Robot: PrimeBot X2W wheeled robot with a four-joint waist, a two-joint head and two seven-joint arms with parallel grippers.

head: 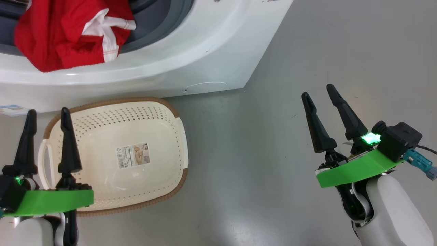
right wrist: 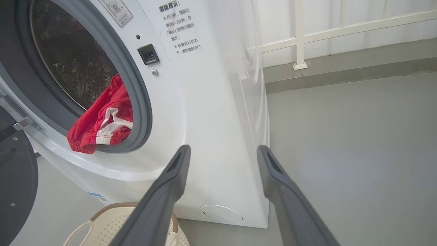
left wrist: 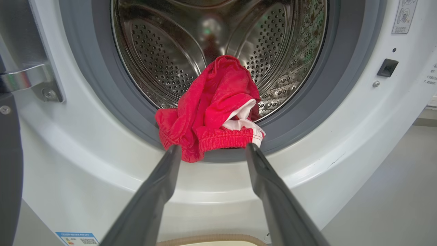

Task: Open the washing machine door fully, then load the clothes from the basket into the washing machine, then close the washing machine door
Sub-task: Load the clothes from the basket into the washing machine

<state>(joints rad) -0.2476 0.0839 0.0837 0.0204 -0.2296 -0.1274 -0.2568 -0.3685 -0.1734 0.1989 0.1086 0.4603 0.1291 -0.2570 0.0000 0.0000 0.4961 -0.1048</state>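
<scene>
The red and white clothes (head: 68, 32) hang over the lower lip of the washing machine (head: 211, 44) opening, half in the steel drum (left wrist: 218, 44) and half over the grey gasket (left wrist: 293, 112). The cream basket (head: 119, 191) stands on the floor before the machine with nothing in it but its label sticker. The washing machine door (right wrist: 15, 191) stands swung open at the left. My left gripper (head: 47, 114) is open over the basket's left end, pointing at the clothes (left wrist: 211, 109). My right gripper (head: 319, 90) is open over the floor at the right, holding nothing.
Grey floor (head: 307, 51) spreads right of the machine. A white railing (right wrist: 300, 37) on a low kerb runs behind it. The door hinge (left wrist: 30, 82) sits left of the opening, the latch socket (right wrist: 148, 54) right of it.
</scene>
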